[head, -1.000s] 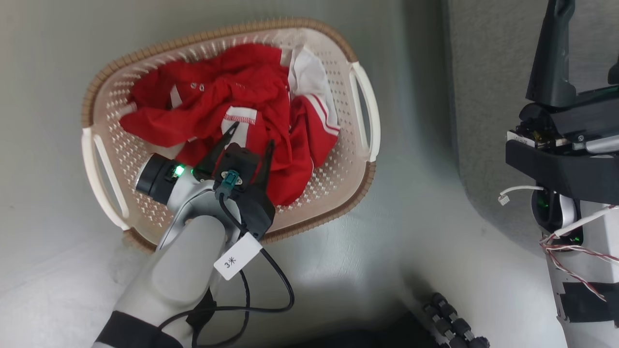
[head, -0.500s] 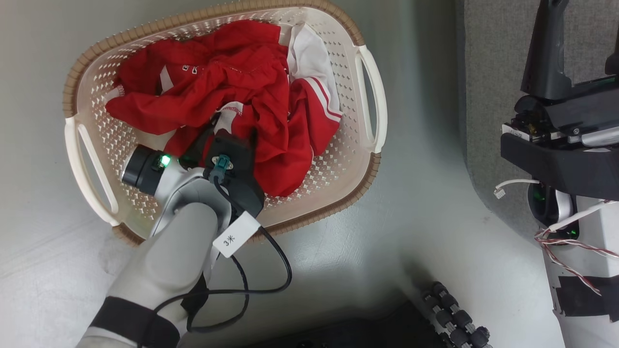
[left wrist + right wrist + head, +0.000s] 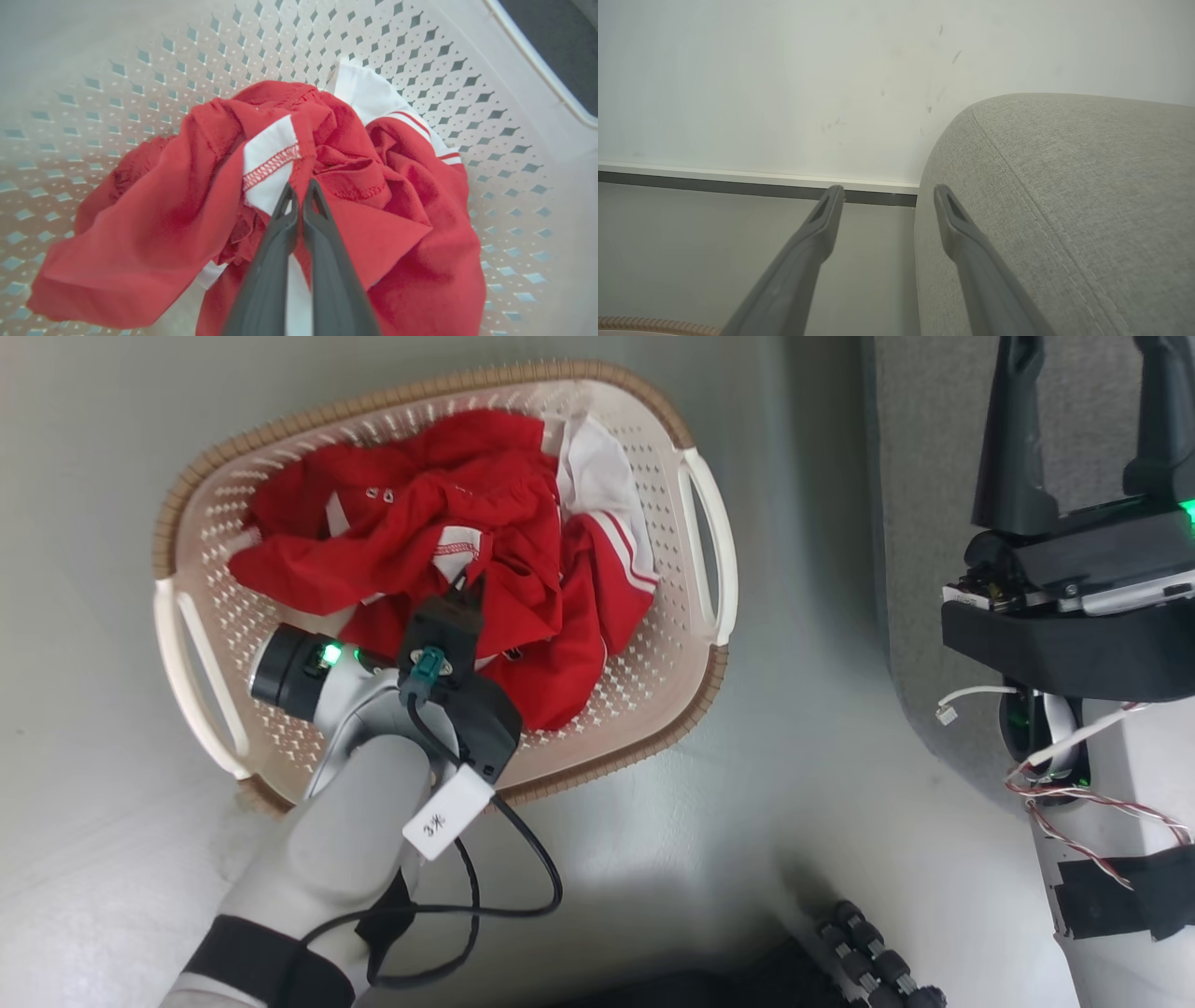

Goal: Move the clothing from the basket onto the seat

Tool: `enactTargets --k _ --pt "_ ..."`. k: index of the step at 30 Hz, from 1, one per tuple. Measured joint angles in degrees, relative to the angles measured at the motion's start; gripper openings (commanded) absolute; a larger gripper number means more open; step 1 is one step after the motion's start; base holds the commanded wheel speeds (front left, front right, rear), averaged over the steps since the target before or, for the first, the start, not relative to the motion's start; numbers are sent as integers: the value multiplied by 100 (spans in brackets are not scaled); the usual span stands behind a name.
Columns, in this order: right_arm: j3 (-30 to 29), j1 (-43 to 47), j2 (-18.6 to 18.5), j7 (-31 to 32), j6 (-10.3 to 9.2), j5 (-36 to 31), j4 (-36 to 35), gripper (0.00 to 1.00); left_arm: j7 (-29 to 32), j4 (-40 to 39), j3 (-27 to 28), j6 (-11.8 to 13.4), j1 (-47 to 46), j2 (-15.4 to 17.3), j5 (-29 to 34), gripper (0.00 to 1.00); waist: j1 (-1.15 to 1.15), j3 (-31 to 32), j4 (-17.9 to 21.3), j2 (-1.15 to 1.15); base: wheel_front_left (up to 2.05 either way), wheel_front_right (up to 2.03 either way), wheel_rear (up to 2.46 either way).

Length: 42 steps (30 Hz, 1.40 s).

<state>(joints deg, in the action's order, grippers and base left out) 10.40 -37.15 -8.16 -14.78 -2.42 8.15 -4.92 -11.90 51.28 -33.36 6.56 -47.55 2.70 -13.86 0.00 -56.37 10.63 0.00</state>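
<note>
Left gripper (image 3: 299, 193): angled down into basket (image 3: 644, 677) middle, clamped on clothing (image 3: 401, 527); spread wide a second earlier. Right gripper (image 3: 888, 196): spread apart, beside seat (image 3: 1064, 186) corner.

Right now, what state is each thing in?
clothing, crumpled, lying in the basket.
basket, upright on the floor.
seat, no clothing on the visible part.
left hand, shut on a fold of clothing.
right hand, open, holding nothing.
</note>
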Motion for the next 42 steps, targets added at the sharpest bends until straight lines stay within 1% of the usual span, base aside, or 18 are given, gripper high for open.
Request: enactTargets --k 2,3,8,11,14,20,25,29,40,42 --pt "0 2 0 0 3 -14 45 100 -40 -13 -34 0 14 0 -33 0 0 49 -11 0 0 0 0" --pt "-1 10 -1 1 48 -14 156 100 -83 -42 -101 0 77 -1 -78 0 0 154 -35 0 0 0 0" --pt "-2 34 -1 1 94 -14 343 100 -137 -79 -250 -3 232 0 -158 0 0 397 -95 0 0 0 0" --pt "-3 80 -1 1 102 -14 463 100 -141 -151 -338 -10 281 0 -321 0 0 596 -147 0 0 0 0" --pt "-13 212 -4 1 149 -14 654 100 -186 -240 -469 -116 320 -1 -382 0 0 873 -224 0 0 0 0" --pt "-24 429 1 1 194 -11 959 100 -209 -407 -589 -213 316 -3 -463 0 0 1309 -352 0 0 0 0" --pt "-66 635 19 1 204 16 1224 100 -240 -503 -608 -309 300 -5 -498 0 -1 1675 -463 0 0 0 0" --pt "-105 748 55 2 220 48 1432 100 -240 -558 -616 -363 299 -8 -664 0 -1 1975 -553 0 0 0 0" --pt "-214 994 88 3 255 177 1894 100 -241 -676 -613 -594 148 -24 -719 0 -1 2806 -769 0 0 0 0" --pt "-247 1023 85 4 291 194 1970 100 -241 -704 -612 -628 75 -27 -719 0 -1 2958 -805 0 0 0 0"
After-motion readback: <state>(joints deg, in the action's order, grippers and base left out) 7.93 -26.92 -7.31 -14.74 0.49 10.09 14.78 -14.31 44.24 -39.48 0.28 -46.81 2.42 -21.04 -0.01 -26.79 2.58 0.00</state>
